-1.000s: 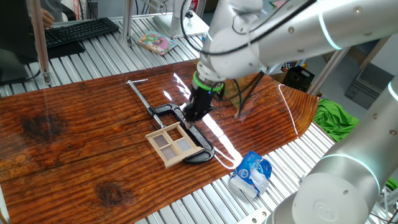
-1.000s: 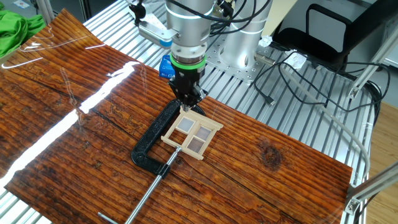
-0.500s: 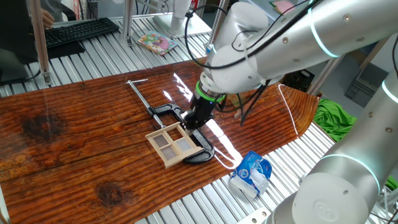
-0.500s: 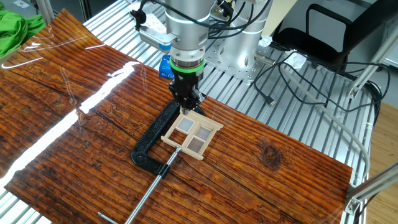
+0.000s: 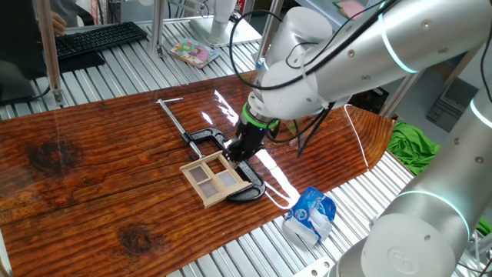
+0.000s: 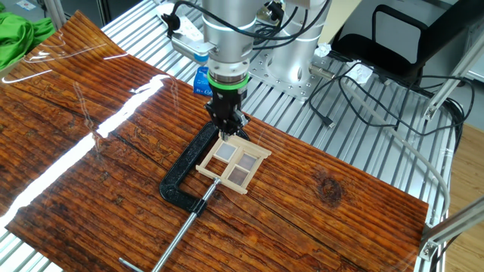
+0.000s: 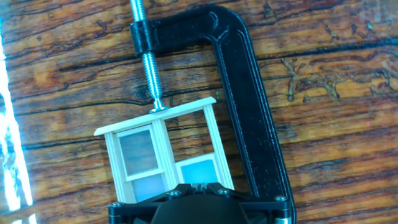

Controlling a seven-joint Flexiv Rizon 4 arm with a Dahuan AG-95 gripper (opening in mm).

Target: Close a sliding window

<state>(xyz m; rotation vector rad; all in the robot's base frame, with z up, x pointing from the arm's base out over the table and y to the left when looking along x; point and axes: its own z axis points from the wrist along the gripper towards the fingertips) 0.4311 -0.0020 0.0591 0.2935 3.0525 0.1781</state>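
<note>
The sliding window [image 5: 215, 177] is a small pale wooden frame with three greyish panes and one open gap. It lies flat on the wooden table, held in a black C-clamp [image 5: 247, 188]. It also shows in the other fixed view [image 6: 233, 165] and in the hand view [image 7: 165, 152]. My gripper [image 5: 235, 151] points down at the window's edge nearest the arm, with its fingers closed together. In the other fixed view the gripper [image 6: 228, 134] hovers above that edge. In the hand view the gripper [image 7: 198, 185] sits at the bottom, its tips meeting over a bluish pane. Nothing is held.
The clamp's long steel screw [image 7: 149, 59] presses on the window's far edge [image 6: 193, 215]. A blue and white packet [image 5: 311, 211] lies beside the table on the metal bench. A keyboard [image 5: 96, 37] is at the back left. Green cloth [image 5: 415, 146] hangs at the right.
The arm has leaned a little and the gripper has shifted slightly down toward the window's edge. The window and the clamp have not visibly moved.
</note>
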